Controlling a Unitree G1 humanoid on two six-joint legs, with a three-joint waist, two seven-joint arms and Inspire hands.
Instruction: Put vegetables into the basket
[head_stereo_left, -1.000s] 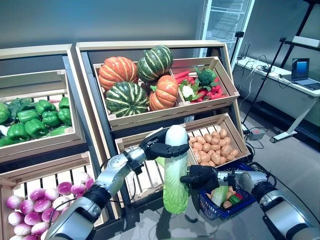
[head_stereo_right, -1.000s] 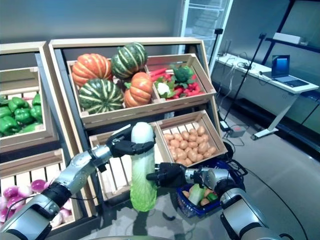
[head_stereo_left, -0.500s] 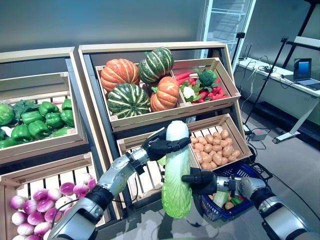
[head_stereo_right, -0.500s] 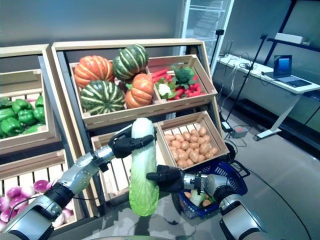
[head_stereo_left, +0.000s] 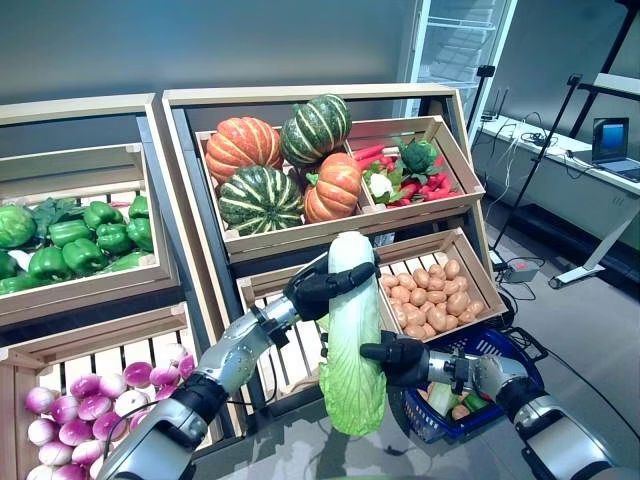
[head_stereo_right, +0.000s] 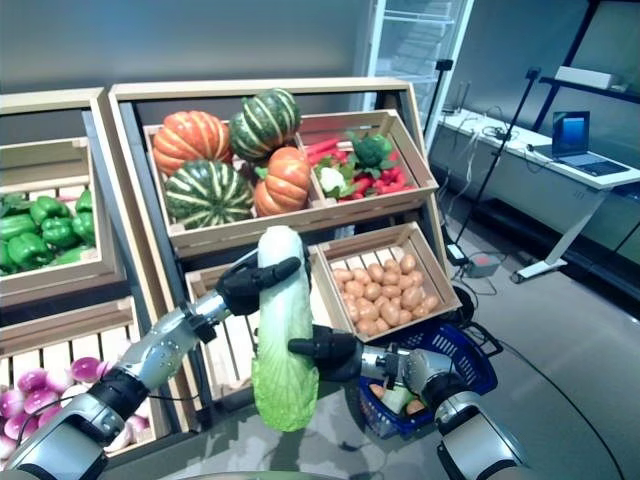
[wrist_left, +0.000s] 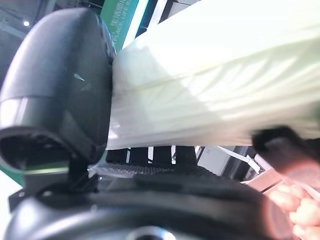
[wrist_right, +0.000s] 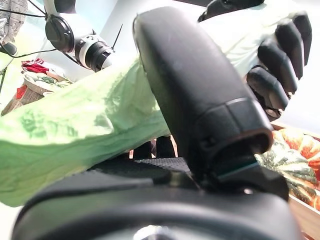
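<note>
Nearest, blue basket (head_stereo_left: 520, 385) at 5 o'clock, part hidden behind right hand (head_stereo_left: 400, 358), w/ veg already inside; that hand is curled round the mid of the upright napa cabbage (head_stereo_left: 352, 340), left hand (head_stereo_left: 318, 290) clamped near its white top. Behind at 12: potato crate (head_stereo_left: 432, 290), pumpkins (head_stereo_left: 285, 165), peppers (head_stereo_left: 85, 235) at 10. Right wrist view shows its fingers (wrist_right: 280, 50) wrapping the far side.

Even indoor light, soft shadows; wrist views blurred close up, with a pinkish flare at one corner
</note>
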